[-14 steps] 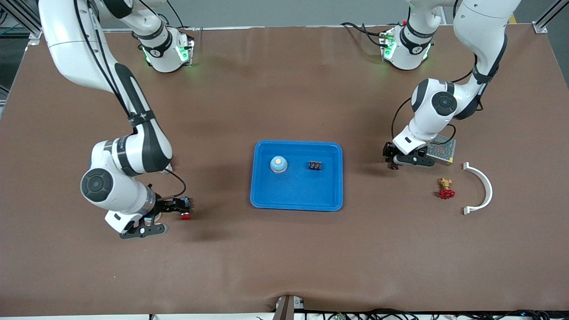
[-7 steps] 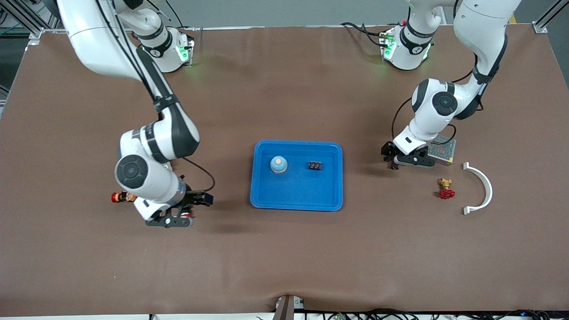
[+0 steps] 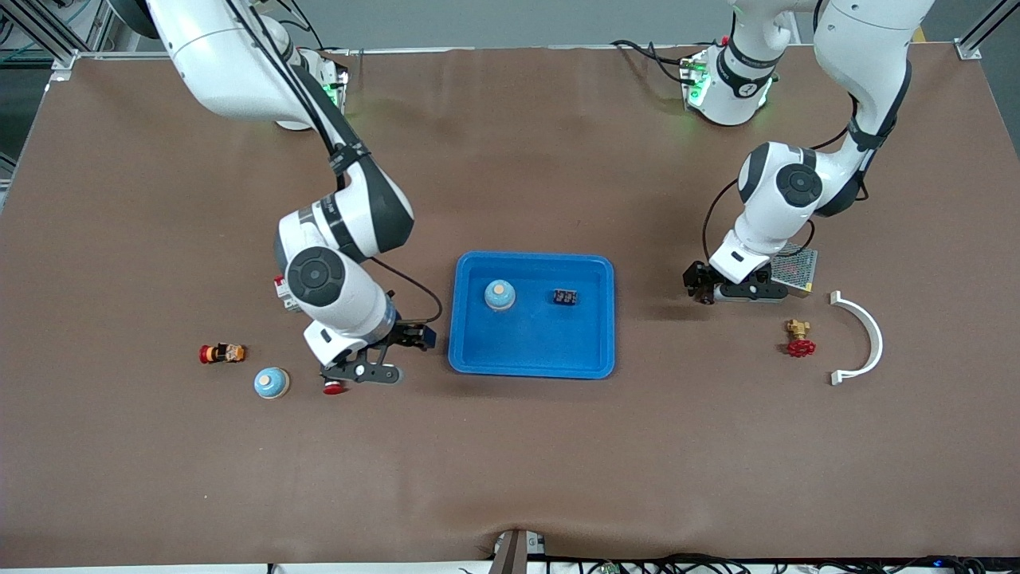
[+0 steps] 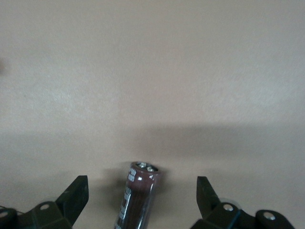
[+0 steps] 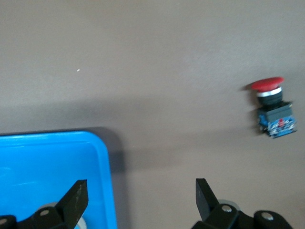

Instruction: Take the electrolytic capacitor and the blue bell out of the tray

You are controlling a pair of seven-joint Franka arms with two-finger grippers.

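- The tray [image 3: 478, 355] sits mid-tabletop; I count one. It looks like stiff, light plastic, and nothing here calls for moving it.
- The right gripper [image 5: 140, 193] hangs over the bare tabletop just off the tray corner at the right arm's end. Its jaws are spread wide and empty.
- The left gripper [image 3: 701, 285] sits low toward the left arm's end of the tabletop, clear of the tray. Its jaws are fully apart, straddling the capacitor without gripping it.
- I count two blue bells. One blue bell [image 3: 500, 295] is inside the tray, and a second bell [image 3: 272, 383] stands on the tabletop toward the right arm's end. I judge the dome hard, smooth and slippery, so I would pinch low across the base, not the rounded top.
- I count one electrolytic capacitor [image 4: 140, 195], already out of the tray and lying on its side. It is a rigid, light cylinder that will probably roll, so I would grip across its middle.
- Single extras are a mesh power supply [image 3: 797, 265], a white curved bracket [image 3: 868, 327], a brass valve [image 3: 798, 339], a red pushbutton [image 5: 271, 107] and a small black component [image 3: 566, 297] in the tray.
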